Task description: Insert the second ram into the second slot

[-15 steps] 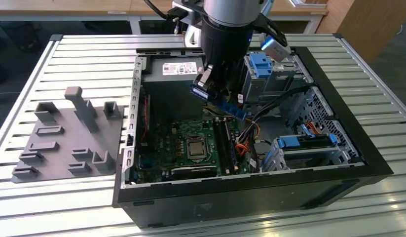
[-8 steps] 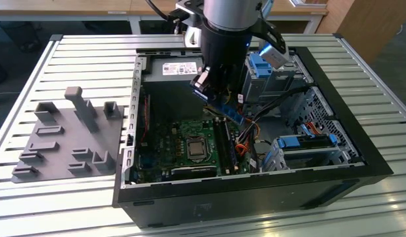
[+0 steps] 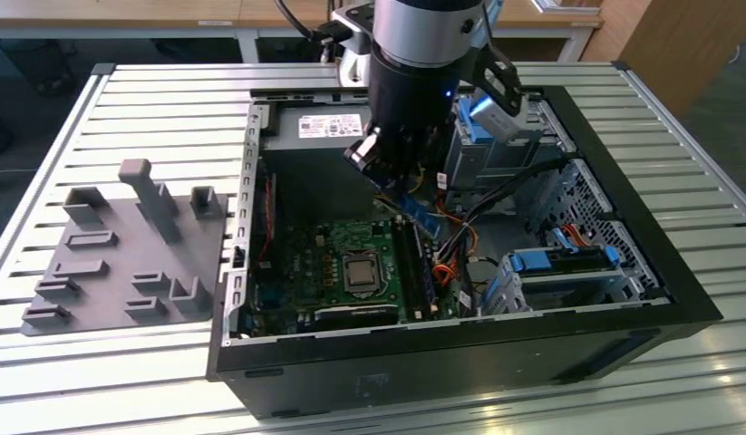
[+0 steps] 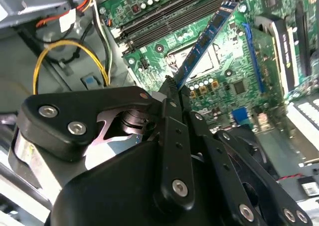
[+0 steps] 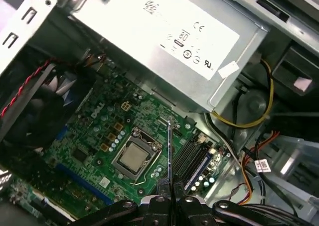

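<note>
Gripper [image 4: 172, 90] clamps the long thin blue circuit-board ram stick [image 4: 204, 37] over the green motherboard [image 5: 89, 131]. Black memory slots [image 3: 411, 267] lie at its 6 o'clock, exterior view. Approach step, likely; seating needs edge-to-slot alignment.

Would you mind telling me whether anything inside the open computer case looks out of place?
Nothing looks damaged. The second ram is not in a slot: the gripper holds it by one end above the motherboard.
</note>
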`<state>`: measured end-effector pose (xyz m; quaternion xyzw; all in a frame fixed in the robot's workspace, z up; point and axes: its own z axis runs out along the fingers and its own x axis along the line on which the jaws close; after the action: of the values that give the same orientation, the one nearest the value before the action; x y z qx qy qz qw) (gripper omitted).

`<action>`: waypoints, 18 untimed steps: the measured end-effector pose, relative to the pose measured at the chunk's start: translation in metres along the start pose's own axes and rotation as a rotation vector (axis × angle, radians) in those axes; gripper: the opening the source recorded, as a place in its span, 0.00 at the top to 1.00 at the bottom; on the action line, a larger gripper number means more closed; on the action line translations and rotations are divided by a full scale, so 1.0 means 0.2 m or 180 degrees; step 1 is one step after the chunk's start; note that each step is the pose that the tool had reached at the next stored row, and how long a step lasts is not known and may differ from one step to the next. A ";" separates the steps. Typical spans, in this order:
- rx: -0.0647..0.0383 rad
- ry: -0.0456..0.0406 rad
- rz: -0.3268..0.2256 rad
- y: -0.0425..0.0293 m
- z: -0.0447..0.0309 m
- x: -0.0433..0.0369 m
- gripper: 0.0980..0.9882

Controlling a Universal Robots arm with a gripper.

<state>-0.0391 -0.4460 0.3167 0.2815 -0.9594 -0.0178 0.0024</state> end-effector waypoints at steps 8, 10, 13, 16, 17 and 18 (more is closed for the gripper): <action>0.0003 -0.0016 0.0463 -0.002 0.042 0.000 0.96; 0.0003 -0.0021 0.0579 -0.002 0.053 0.000 0.96; 0.0004 -0.0027 0.0750 -0.002 0.069 0.000 0.96; 0.0005 -0.0033 0.0925 -0.003 0.084 0.001 0.96; 0.0005 -0.0035 0.0983 -0.003 0.090 0.000 0.96; 0.0005 -0.0037 0.1040 -0.003 0.095 0.001 0.96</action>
<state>-0.0391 -0.4460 0.2977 0.1217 -0.9924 -0.0180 -0.0006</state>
